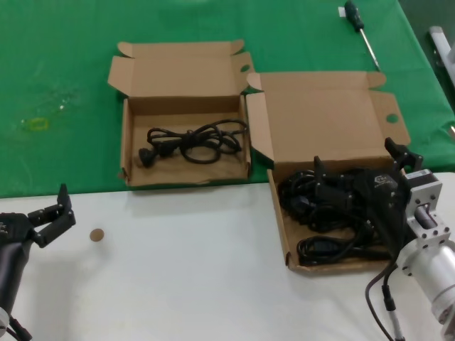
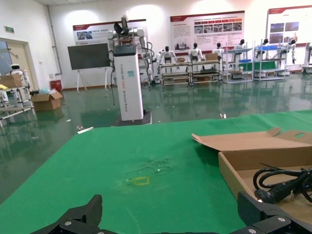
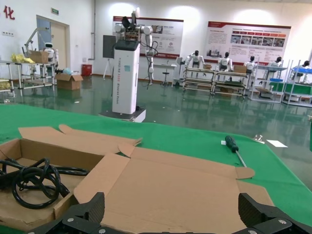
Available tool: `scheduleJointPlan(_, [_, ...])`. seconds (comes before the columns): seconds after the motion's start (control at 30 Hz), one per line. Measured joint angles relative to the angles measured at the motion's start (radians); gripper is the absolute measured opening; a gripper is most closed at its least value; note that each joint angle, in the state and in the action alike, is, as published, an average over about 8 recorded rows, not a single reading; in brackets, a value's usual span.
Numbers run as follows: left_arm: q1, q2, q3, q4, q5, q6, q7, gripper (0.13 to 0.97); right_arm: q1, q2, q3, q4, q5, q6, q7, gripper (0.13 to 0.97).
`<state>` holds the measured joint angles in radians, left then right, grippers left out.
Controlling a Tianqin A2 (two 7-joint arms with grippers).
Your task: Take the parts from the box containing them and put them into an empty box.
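The right gripper (image 1: 359, 181) is above the wider box (image 1: 283, 213) at the table's right, its fingers spread wide over the tangled black cords (image 1: 320, 206) — nothing is visibly clamped between them. The box's broad lid (image 1: 323, 117) lies flat on the green cloth (image 1: 64, 85). The narrower box (image 1: 128, 153) sits just left of it; one looped cord (image 1: 192, 138) with its plug lies in the tray. The left gripper (image 1: 55, 213) hangs well apart over the white tabletop (image 1: 192, 270), fingers open — near a small brown disc (image 1: 97, 234). A green-handled screwdriver (image 1: 361, 32) lies on the cloth beyond the lid.
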<state>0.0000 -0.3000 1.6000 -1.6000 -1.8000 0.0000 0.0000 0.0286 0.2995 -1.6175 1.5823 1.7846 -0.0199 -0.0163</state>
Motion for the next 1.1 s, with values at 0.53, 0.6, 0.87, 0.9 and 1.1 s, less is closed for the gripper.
scheduleJointPlan(0.53, [0.000, 0.000, 0.000, 0.000, 0.000, 0.000, 0.000, 0.966, 0.000, 0.000, 0.000, 0.000, 0.000, 0.000, 0.000, 0.966])
scheduleJointPlan(0.6, [0.000, 0.000, 0.000, 0.000, 0.000, 0.000, 0.000, 0.966, 0.000, 0.000, 0.000, 0.000, 0.000, 0.000, 0.000, 0.966])
scheduleJointPlan(0.87, [0.000, 0.000, 0.000, 0.000, 0.000, 0.000, 0.000, 0.966, 0.000, 0.000, 0.000, 0.000, 0.000, 0.000, 0.000, 0.966])
scheduleJointPlan(0.9, [0.000, 0.000, 0.000, 0.000, 0.000, 0.000, 0.000, 0.966, 0.000, 0.000, 0.000, 0.000, 0.000, 0.000, 0.000, 0.966])
scheduleJointPlan(1.1, [0.000, 0.000, 0.000, 0.000, 0.000, 0.000, 0.000, 0.966, 0.000, 0.000, 0.000, 0.000, 0.000, 0.000, 0.000, 0.966])
